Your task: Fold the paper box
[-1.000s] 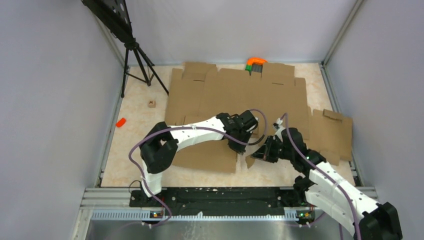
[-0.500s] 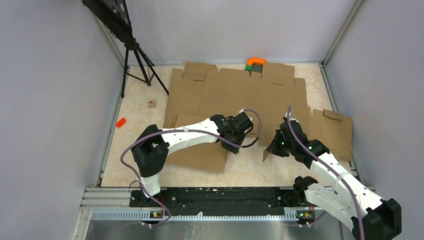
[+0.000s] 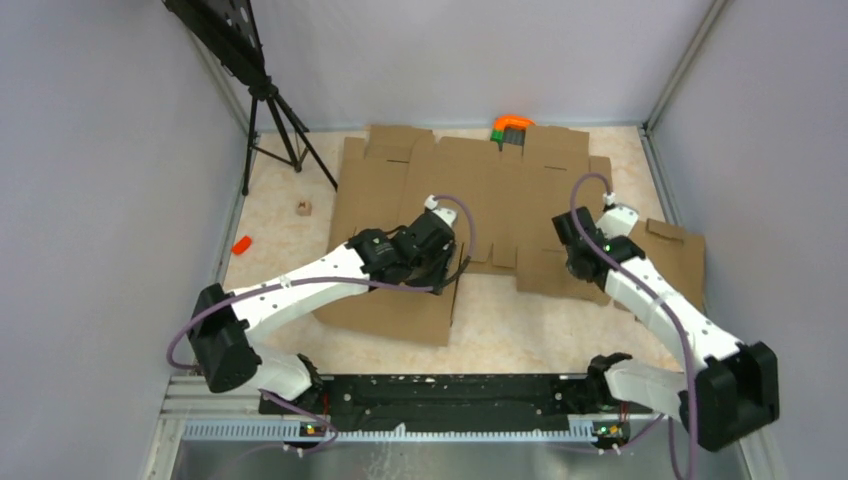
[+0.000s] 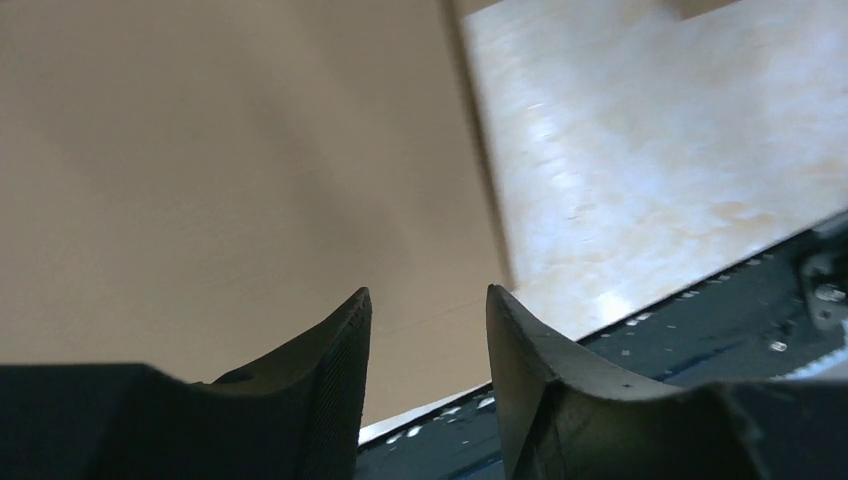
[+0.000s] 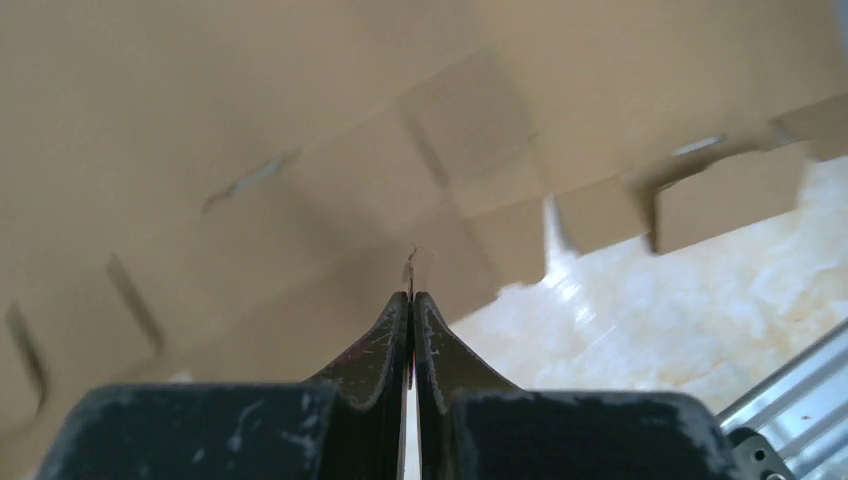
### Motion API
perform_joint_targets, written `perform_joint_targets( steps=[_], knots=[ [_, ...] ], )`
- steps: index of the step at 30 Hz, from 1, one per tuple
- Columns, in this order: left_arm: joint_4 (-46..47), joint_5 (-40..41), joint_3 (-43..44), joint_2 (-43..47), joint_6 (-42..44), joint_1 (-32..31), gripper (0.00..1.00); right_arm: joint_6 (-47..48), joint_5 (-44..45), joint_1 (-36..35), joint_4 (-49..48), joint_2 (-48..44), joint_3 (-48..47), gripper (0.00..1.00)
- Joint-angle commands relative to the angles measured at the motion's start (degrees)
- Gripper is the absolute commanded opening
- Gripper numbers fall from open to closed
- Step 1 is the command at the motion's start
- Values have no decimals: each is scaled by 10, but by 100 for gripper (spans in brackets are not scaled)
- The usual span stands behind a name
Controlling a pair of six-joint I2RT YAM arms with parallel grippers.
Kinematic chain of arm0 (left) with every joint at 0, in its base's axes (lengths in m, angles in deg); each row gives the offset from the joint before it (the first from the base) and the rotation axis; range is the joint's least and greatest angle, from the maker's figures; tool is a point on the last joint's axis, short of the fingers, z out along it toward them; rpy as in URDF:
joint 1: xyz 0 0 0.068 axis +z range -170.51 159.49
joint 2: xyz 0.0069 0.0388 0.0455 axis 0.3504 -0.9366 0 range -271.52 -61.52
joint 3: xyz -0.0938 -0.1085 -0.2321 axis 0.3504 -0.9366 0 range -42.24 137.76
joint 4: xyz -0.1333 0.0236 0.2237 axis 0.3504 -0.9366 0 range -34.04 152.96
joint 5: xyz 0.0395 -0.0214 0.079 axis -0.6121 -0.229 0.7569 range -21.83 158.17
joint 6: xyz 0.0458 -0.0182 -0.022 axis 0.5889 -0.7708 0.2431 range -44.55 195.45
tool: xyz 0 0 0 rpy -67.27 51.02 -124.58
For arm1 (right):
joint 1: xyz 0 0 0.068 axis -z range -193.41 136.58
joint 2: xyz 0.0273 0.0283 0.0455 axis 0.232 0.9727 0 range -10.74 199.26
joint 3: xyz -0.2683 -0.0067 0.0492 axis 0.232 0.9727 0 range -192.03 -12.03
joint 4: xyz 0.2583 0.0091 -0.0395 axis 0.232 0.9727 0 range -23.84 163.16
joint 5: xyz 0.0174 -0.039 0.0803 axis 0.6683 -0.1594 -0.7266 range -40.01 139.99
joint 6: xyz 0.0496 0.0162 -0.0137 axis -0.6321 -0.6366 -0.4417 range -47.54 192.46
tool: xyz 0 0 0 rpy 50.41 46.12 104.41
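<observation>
Left pincer (image 4: 428, 297): about half open with nothing between its fingers, hanging over the right edge of the box (image 3: 390, 315). Risk: closing from here could miss that edge, or pinch the flat panel instead of a flap.
Right pincer (image 5: 411, 297): shut tight, holding nothing I can make out, tips aimed at the slotted part of the back blank (image 3: 470, 185). Whether it touches, I cannot tell. Risk: a shut tip pressing down would shove or dent the cardboard, not lift it.
Surface (image 3: 270, 230): pale and smooth-looking. Risk: cardboard pushed from one side will probably slide rather than crease.
Back blank: the widest sheet, lying flat across the far half. Risk: the box's far edge seems to lie over it, so a grip there may take both layers.
Right blank (image 3: 670, 265): a smaller sheet by the right wall, just beside the right arm. Risk: that arm's forearm could sweep it along.
Box: near left of the surface, partly under the left arm, mostly flat, near the front rail. Risk: neither pincer holds it, so any raised flap may drop flat; a pull towards the bases could jam it on the rail.
Box's right edge (image 3: 455, 295): a dark line, perhaps a side wall standing up. Risk: if so, a brush from the fingers would knock it over.
Block (image 3: 304, 208): far left, well apart; no likely trouble.
</observation>
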Motion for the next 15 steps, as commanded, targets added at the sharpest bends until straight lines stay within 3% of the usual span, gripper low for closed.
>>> perform_joint_targets(
  steps=[1, 6, 9, 11, 13, 15],
  knots=[
    [4, -14, -72, 67, -10, 66, 49, -55, 119, 114, 32, 82, -55, 0],
    [55, -60, -165, 186, -1, 147, 50, -113, 144, 316, 37, 33, -21, 0],
    [61, -77, -188, 215, 9, 161, 50, -134, 199, 373, 28, -46, 12, 3],
    [58, -92, -197, 218, 16, 168, 51, -80, 157, 379, -27, -81, 24, 41],
    [53, -96, -203, 221, 23, 180, 51, -62, 80, 378, -21, -85, 11, 80],
    [51, -119, -210, 234, 32, 195, 51, -44, 10, 373, -7, -86, -13, 85]
  ],
)
